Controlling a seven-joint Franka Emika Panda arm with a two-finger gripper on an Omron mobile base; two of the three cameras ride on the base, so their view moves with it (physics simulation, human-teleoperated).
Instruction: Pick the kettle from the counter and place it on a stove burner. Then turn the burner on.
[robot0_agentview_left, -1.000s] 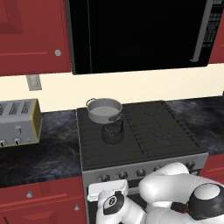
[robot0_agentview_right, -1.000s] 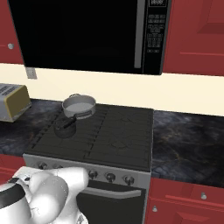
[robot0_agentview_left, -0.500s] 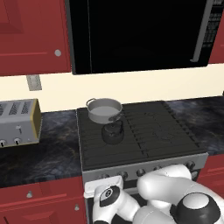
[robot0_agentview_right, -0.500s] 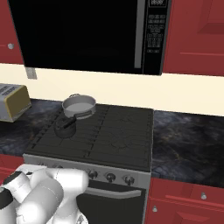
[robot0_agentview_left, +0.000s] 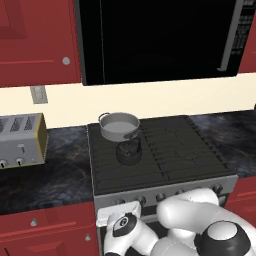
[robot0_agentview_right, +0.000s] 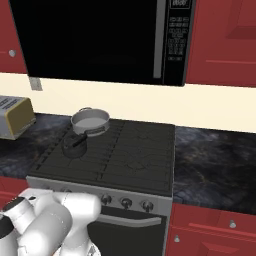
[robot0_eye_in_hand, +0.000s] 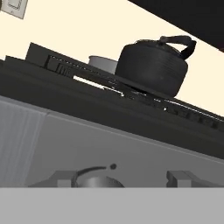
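So the kettle sits on the stove, on its near left burner, with the pot right behind it on the far left one. The toaster is off to the left on the bench. Microwave hangs above the stove. The knobs run along the stove's near face.

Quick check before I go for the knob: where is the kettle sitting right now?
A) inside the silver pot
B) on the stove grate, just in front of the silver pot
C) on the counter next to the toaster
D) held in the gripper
B: the kettle stands on the stove grate directly in front of the silver pot.
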